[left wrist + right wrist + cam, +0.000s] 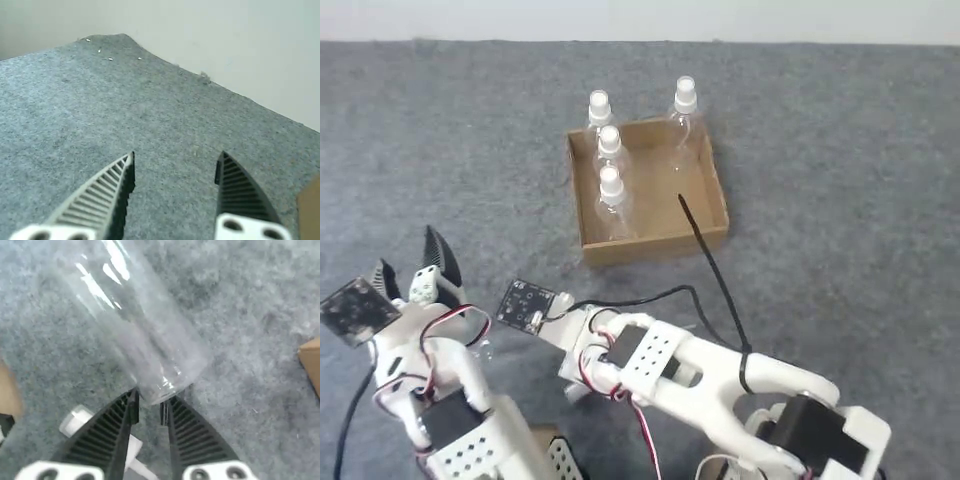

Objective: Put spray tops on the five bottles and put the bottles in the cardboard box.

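The cardboard box sits mid-table. Two capped clear bottles stand inside along its left wall. Another capped bottle stands at the back left corner and one more at the back right corner; whether those two are inside I cannot tell. My right gripper is shut and empty beside the end of an uncapped clear bottle lying on the carpet. A white spray top lies on the carpet beside its fingers. My left gripper hangs open and empty at the front left.
A black cable runs from the right arm across the box's front right corner. Grey carpet covers the table, with free room to the left and right of the box. A cardboard edge shows beside the left gripper.
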{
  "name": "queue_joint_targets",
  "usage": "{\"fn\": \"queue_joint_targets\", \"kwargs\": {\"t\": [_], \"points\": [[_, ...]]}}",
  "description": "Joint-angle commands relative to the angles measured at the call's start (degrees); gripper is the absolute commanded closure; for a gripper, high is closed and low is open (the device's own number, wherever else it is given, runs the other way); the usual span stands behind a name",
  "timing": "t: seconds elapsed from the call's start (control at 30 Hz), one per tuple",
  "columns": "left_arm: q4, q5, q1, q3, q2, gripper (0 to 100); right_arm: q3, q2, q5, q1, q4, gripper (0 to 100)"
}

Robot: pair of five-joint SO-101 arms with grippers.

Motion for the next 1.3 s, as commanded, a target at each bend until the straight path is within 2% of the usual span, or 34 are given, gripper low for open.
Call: {"fn": "queue_joint_targets", "kwargs": {"t": [0.0,0.1,0.2,0.33,0.43,0.53,0.73,0.93,1.17,1.27], "points": [[-1.93,0.53,-0.18,-1.19,-0.70,75,-1.93,-3.12,1.32,2.33,3.30,97.6],[-1.93,0.53,-0.18,-1.19,-0.70,75,-3.34,-7.43,1.32,3.65,9.10,94.0],[-1.93,0.62,-0.35,-1.19,-0.70,75,-3.87,-11.38,1.32,4.18,13.58,82.8],[-2.02,0.62,-1.58,-1.45,-0.70,75,-3.69,-13.41,1.32,3.82,14.20,66.8],[-3.34,2.99,-5.19,-1.54,-0.70,75,-3.87,-13.41,1.41,3.74,14.20,60.7],[-4.04,5.89,-7.47,-1.54,-0.70,75,-3.96,-13.41,4.31,2.59,14.20,59.6],[-4.04,5.89,-7.82,-1.54,-0.70,75,-4.57,-13.41,9.67,-2.07,14.55,59.6],[-4.04,5.89,-7.82,-1.54,-0.70,75,-10.37,-13.05,13.36,-2.68,19.38,59.6],[-4.04,5.89,-7.82,-1.54,-0.70,75,-24.26,1.36,18.55,-3.03,24.31,59.6],[-4.04,5.89,-7.82,-1.54,-0.70,75,-29.45,8.13,23.12,-4.79,26.86,59.6]]}}
